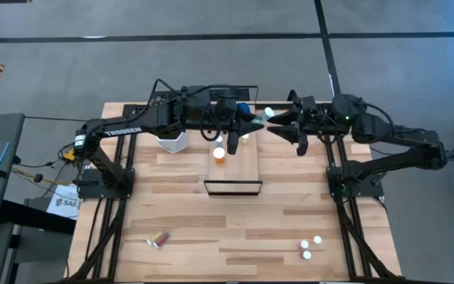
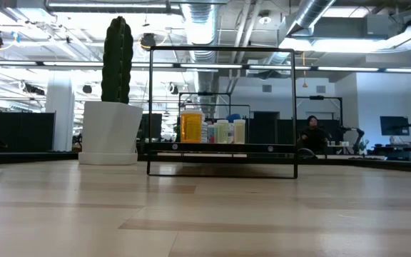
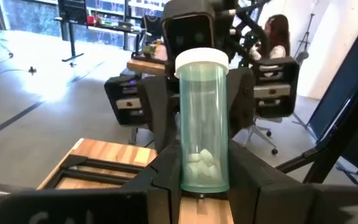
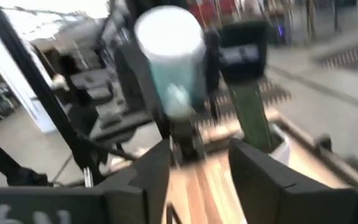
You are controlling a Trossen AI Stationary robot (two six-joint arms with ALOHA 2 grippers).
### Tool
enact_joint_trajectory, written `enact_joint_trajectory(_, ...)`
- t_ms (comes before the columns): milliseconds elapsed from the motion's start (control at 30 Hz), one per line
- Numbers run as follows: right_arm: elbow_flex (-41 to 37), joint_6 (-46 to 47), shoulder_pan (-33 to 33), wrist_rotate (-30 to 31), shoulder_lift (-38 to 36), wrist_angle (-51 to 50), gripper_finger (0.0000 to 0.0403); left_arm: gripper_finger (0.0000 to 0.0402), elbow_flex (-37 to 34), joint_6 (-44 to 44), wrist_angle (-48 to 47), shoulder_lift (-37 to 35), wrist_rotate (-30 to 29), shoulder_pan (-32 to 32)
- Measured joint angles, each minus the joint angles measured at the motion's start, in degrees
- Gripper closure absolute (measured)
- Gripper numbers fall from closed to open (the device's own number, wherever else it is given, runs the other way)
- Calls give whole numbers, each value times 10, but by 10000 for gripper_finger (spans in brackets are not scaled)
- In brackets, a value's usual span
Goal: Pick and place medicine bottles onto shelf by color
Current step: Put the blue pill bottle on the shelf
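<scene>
The shelf (image 1: 236, 164) stands at the table's (image 1: 290, 229) far edge with bottles sorted on it. My left gripper (image 3: 199, 186) pinches a green bottle (image 3: 202, 124) (handed across above it); my right gripper (image 4: 194, 163) spreads, releasing.

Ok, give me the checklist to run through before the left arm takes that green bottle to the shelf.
1. Left gripper shut on the green bottle: ok.
2. Bottle upright between the fingers, white cap on: ok.
3. Right gripper open, fingers off the bottle: ok.
4. Shelf has bare board in front of the orange bottle: ok.
5. Place beside bottles of matching colour free: cannot tell.
</scene>
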Motion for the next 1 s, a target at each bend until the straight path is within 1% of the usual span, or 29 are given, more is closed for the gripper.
enact_joint_trajectory(100,44,8,-9,0,-1,-93,178,324,0,-2,-11,0,0,0)
enact_joint_trajectory(200,98,8,-15,0,5,-170,158,321,0,-3,-27,0,3,0)
enact_joint_trajectory(333,173,8,-20,0,32,-246,155,326,0,-23,-63,1,9,3)
enact_joint_trajectory(500,250,8,-20,0,82,-327,158,327,0,-33,-68,1,30,4)
enact_joint_trajectory(600,283,-1,-20,-19,120,-370,158,325,0,-44,-69,2,31,2)
enact_joint_trajectory(700,315,-28,-20,-44,145,-389,158,325,-1,-51,-76,2,32,2)
enact_joint_trajectory(867,357,-85,-12,-49,176,-415,158,327,-1,-54,-89,2,31,-4)
enact_joint_trajectory(1000,375,-107,-13,-51,188,-415,158,325,-1,-57,-93,2,33,-7)
